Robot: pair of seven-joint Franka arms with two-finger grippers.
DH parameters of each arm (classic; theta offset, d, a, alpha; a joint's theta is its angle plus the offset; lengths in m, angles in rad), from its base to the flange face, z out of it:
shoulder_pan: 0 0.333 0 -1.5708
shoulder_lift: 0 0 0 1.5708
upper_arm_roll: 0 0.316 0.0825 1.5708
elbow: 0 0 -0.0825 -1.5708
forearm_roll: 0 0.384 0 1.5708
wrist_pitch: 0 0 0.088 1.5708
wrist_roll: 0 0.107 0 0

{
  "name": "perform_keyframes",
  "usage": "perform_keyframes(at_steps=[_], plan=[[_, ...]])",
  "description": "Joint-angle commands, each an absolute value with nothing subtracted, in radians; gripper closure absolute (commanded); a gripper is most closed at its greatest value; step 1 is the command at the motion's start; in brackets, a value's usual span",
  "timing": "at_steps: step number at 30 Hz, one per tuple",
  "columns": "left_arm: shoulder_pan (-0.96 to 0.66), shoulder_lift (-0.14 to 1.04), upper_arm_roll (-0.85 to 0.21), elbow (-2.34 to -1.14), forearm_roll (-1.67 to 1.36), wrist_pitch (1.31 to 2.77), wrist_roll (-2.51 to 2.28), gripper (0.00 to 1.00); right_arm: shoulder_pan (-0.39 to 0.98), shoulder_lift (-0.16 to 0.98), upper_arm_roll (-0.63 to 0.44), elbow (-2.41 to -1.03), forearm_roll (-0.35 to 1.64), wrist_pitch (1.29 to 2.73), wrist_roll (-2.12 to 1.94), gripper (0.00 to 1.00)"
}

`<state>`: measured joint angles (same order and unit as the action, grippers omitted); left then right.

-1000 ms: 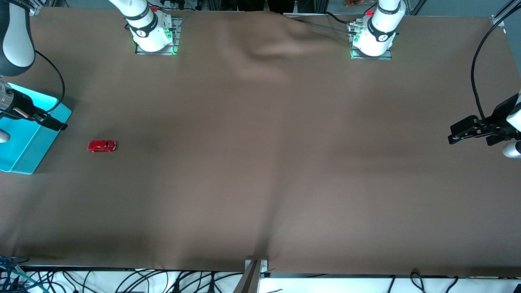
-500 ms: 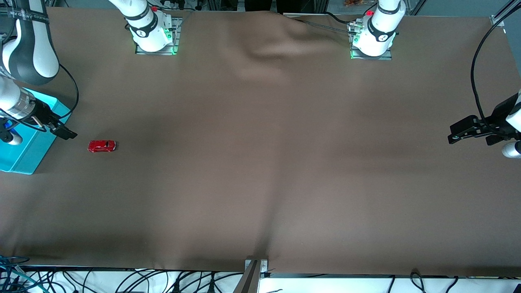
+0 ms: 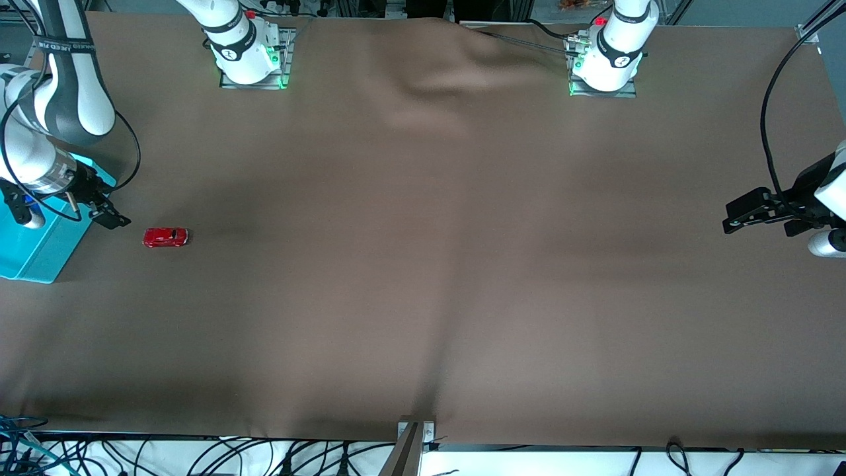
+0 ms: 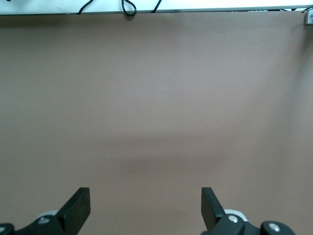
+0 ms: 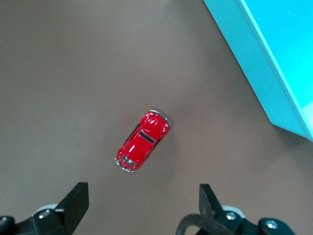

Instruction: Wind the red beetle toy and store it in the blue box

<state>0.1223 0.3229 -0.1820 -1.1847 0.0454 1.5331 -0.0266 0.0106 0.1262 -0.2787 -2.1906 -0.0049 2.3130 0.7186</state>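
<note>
— Box first: what's in it?

— Blue box point(image 3: 39, 254) sits at the right arm's end of the desk point(image 3: 423, 264); the arm covers much of it, and the bit of pale inside showing holds nothing.

— And the toy?

— Red beetle toy point(image 3: 165, 237) rests on the desk just beside the box, toward the left arm's end, not touching it.

— Grippers?

— Right gripper point(image 3: 109, 217) hangs between box and toy, fingers spread, empty. Left gripper point(image 3: 743, 215) waits over bare desk at its own end, spread too.
</note>
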Motion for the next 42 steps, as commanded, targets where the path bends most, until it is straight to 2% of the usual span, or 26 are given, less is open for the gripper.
perform_keyframes(at_steps=[1, 16, 25, 42], plan=[[0.12, 0.313, -0.178, -1.197, 0.054, 1.529, -0.003, 0.0, 0.008, 0.155, -0.276, -2.198, 0.009, 2.352, 0.804, 0.0], [0.117, 0.337, -0.178, -1.192, 0.051, 1.534, 0.0, 0.0, 0.009, 0.244, -0.275, -2.198, 0.015, 2.468, 0.928, 0.0], [0.114, 0.337, -0.178, -1.19, 0.054, 1.534, 0.0, 0.0, 0.011, 0.344, -0.224, -2.195, 0.025, 2.641, 1.061, 0.0], [0.114, 0.337, -0.178, -1.19, 0.054, 1.534, -0.002, 0.0, 0.009, 0.4, -0.209, -2.191, 0.06, 2.694, 1.112, 0.0]])
